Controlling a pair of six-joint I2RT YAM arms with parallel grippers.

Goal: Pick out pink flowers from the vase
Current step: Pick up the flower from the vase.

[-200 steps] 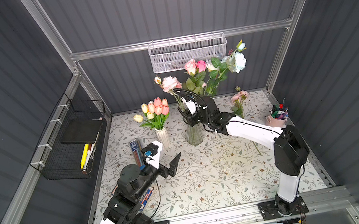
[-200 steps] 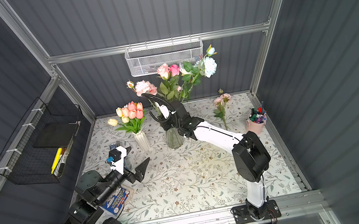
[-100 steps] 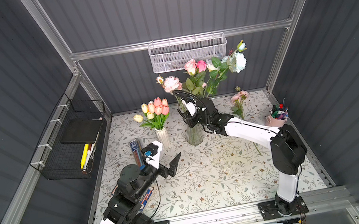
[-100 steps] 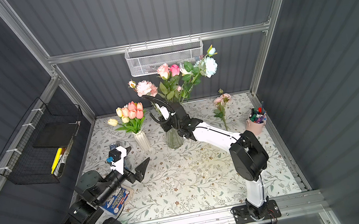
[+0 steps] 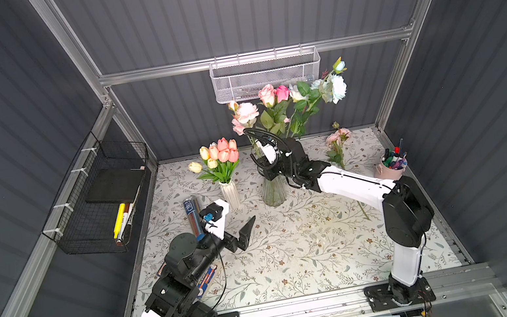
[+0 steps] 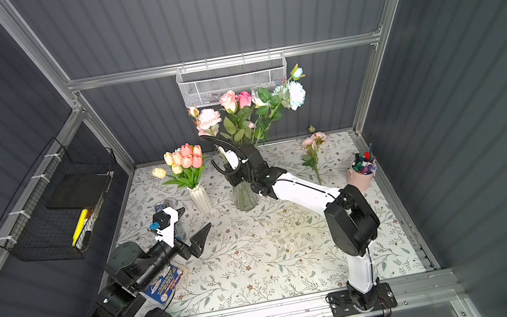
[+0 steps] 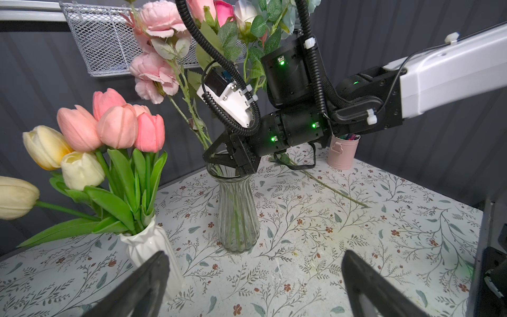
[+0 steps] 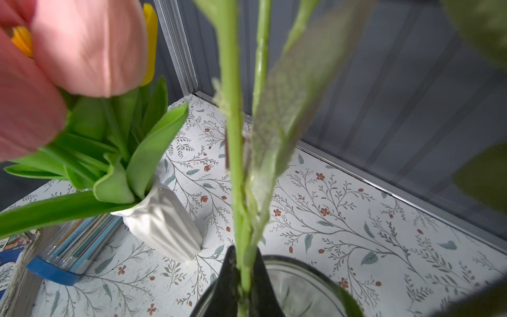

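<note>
In both top views the glass vase (image 5: 272, 190) stands toward the back of the table (image 5: 295, 256). It holds the pink flowers (image 5: 246, 112), which are ruffled peonies, a pale rose and a hot-pink rose, together with white and pale blue roses (image 5: 335, 87). The right gripper (image 5: 264, 173) sits at the vase's mouth among the stems, and its own body hides its fingers from this angle. Just beside the glass vase, a white vase (image 5: 229, 195) carries coral-pink tulips (image 5: 225, 150) mixed with yellow ones. One more pink bloom (image 5: 339, 136) lies on the table on its long stem, near a pink cup (image 5: 392, 167) full of pens. The left gripper (image 5: 236, 224) hovers over the table in front of the white vase, its fingers spread wide and empty.

In the left wrist view, the left gripper's two fingers (image 7: 153, 274) stand far apart close to the lens, with nothing between them. Beyond them the glass vase (image 7: 237, 214) stands upright on the table. The right gripper (image 7: 216, 157) is at its rim, and the peonies' (image 7: 155, 74) stems run down to its fingertips. The tulips (image 7: 118, 126) lean out of the white vase just beside it.

In the right wrist view, the right gripper's dark fingers (image 8: 230, 274) are pressed together on a green stem (image 8: 233, 137) just above the glass vase's rim (image 8: 301, 270). A leaf lies along the stem. A pink tulip bloom (image 8: 87, 46) hangs blurred, very close to the lens, over the white vase (image 8: 164, 219).
</note>
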